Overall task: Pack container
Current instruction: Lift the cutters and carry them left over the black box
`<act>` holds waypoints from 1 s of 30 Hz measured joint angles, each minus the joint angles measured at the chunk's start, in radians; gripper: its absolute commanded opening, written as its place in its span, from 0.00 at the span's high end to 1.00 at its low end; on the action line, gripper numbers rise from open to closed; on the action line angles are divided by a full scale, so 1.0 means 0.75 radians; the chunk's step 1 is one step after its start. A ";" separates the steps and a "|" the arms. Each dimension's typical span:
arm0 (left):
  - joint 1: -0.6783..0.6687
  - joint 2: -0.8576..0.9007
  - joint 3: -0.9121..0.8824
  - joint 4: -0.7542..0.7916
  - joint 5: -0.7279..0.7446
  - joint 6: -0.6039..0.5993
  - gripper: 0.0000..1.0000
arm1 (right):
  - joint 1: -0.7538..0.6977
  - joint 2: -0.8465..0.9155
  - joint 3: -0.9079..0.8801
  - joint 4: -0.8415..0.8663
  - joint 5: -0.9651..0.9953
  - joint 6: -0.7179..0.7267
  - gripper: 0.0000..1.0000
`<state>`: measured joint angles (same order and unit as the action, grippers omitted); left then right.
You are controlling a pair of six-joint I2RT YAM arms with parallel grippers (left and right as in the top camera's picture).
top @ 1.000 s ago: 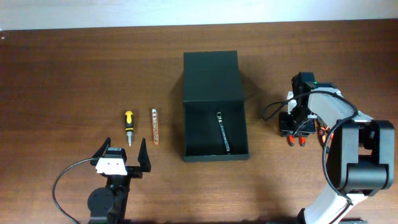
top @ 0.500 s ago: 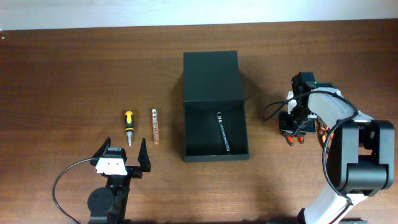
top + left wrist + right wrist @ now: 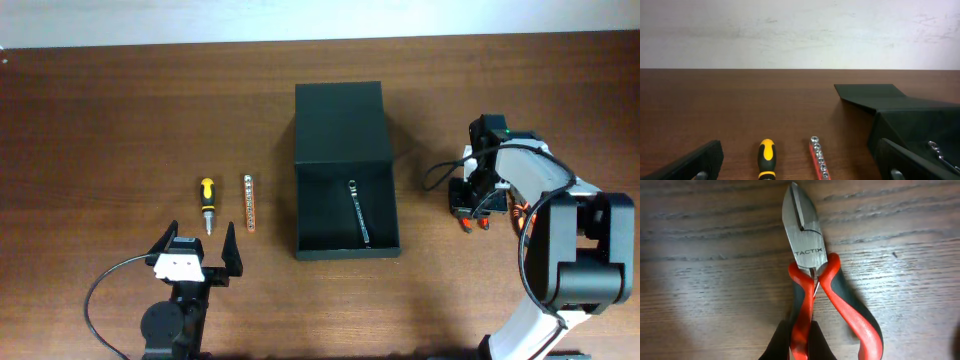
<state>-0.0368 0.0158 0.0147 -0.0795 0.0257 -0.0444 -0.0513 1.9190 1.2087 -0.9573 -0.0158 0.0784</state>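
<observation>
The container [image 3: 339, 122] sits open between the two arms, well apart from both. To its right, the right gripper [image 3: 801, 342] is clenched on one handle of the red cutters [image 3: 804, 250]. The left gripper [image 3: 197, 238] gapes wide and grasps nothing.

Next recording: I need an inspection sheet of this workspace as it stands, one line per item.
Surface: brown wooden table, no spills seen.
Job's things: matte black rectangular cardboard container, flap open, slim metal wrench inside; yellow-and-black stubby screwdriver and red strip of metal sockets side by side on its left, apart; red-and-black diagonal cutters on the table at its right.
Clutter: orange-and-black pliers by the right arm.
Grippers: left gripper open, empty; right gripper shut on one cutter handle.
Cables: black cable loop by left arm; black cable at right arm.
Surroundings: white wall behind.
</observation>
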 measured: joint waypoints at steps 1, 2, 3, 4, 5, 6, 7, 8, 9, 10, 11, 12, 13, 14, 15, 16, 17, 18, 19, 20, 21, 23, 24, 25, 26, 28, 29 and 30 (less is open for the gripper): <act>0.000 0.000 0.000 0.000 0.000 0.000 0.01 | 0.000 0.000 0.017 -0.014 0.000 0.000 0.96; 0.000 0.000 0.000 0.000 0.000 0.000 0.01 | 0.000 0.000 0.039 -0.026 0.000 0.001 0.96; 0.000 0.000 0.000 0.000 0.000 0.000 0.01 | 0.000 0.000 0.065 -0.042 0.000 0.001 0.96; 0.000 0.000 0.000 0.000 0.000 0.000 0.01 | 0.000 0.000 0.093 -0.056 -0.001 0.001 0.96; 0.000 0.000 0.000 0.000 0.000 0.000 0.01 | 0.000 0.000 0.128 -0.076 0.000 0.001 0.96; 0.000 0.000 0.000 0.000 0.000 0.000 0.01 | 0.000 0.000 0.157 -0.092 -0.001 0.002 0.96; 0.000 0.000 0.000 0.000 0.000 0.000 0.01 | 0.000 0.001 0.189 -0.109 0.000 0.001 0.96; 0.000 0.000 0.000 0.000 0.000 0.000 0.01 | 0.000 0.001 0.219 -0.129 0.000 0.001 0.96; 0.000 0.000 0.000 0.000 0.000 0.000 0.01 | 0.000 0.001 0.251 -0.150 -0.001 0.001 0.96; 0.000 0.000 0.000 0.000 0.000 0.000 0.01 | 0.000 0.001 0.289 -0.177 -0.001 0.002 0.96; 0.000 0.000 0.000 0.000 0.000 0.000 0.01 | 0.000 0.001 0.325 -0.202 0.000 0.002 0.96; 0.000 0.000 0.000 0.000 0.000 0.000 0.01 | 0.000 0.001 0.361 -0.227 -0.001 0.001 0.96; 0.000 0.000 0.000 0.000 0.000 0.000 0.01 | 0.000 0.001 0.400 -0.257 -0.001 0.002 0.96; 0.000 0.000 0.000 0.000 0.000 0.000 0.01 | 0.000 0.001 0.444 -0.288 -0.001 0.000 0.96; 0.000 0.000 0.000 0.000 0.000 0.000 0.01 | 0.000 0.001 0.482 -0.310 0.000 0.000 0.96; 0.000 0.000 0.000 0.000 0.000 0.000 0.01 | 0.000 0.001 0.524 -0.345 -0.001 0.001 0.96; 0.000 0.000 0.000 0.000 0.000 0.000 0.01 | 0.000 0.003 0.569 -0.381 -0.001 0.001 0.96; 0.000 0.000 0.000 0.000 -0.001 0.000 0.01 | 0.000 0.003 0.614 -0.417 -0.001 0.000 0.96; 0.000 0.000 0.000 0.000 0.000 0.000 0.01 | 0.001 0.003 0.656 -0.446 -0.001 0.001 0.96; 0.000 0.000 0.000 0.000 -0.001 0.000 0.01 | 0.002 0.003 0.700 -0.474 -0.001 0.001 0.96; 0.000 0.000 0.000 0.000 -0.001 0.000 0.01 | 0.003 0.003 0.746 -0.498 -0.004 0.002 0.96; 0.000 0.000 0.000 0.000 0.000 0.000 0.01 | 0.019 0.004 0.836 -0.553 -0.008 0.001 0.96; 0.000 0.000 0.000 0.000 -0.001 0.000 0.01 | 0.036 0.004 0.881 -0.582 -0.011 0.001 0.96; 0.000 0.000 0.000 0.000 0.000 0.000 0.01 | 0.052 0.004 0.912 -0.601 -0.011 0.002 0.96; 0.000 0.000 0.000 0.000 0.000 0.000 0.01 | 0.074 0.004 0.942 -0.617 -0.012 0.001 0.96; 0.000 0.000 0.000 0.000 0.000 0.000 0.01 | 0.139 0.004 1.002 -0.651 -0.015 0.002 0.96; 0.000 0.000 0.000 0.000 0.000 0.000 0.01 | 0.169 0.004 1.019 -0.663 -0.015 0.001 0.96; 0.000 0.000 0.000 0.000 0.000 0.000 0.01 | 0.216 0.004 1.041 -0.680 -0.016 0.002 0.96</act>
<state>-0.0368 0.0158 0.0147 -0.0795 0.0257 -0.0444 0.1104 1.9217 1.9896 -1.4673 -0.0277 0.0795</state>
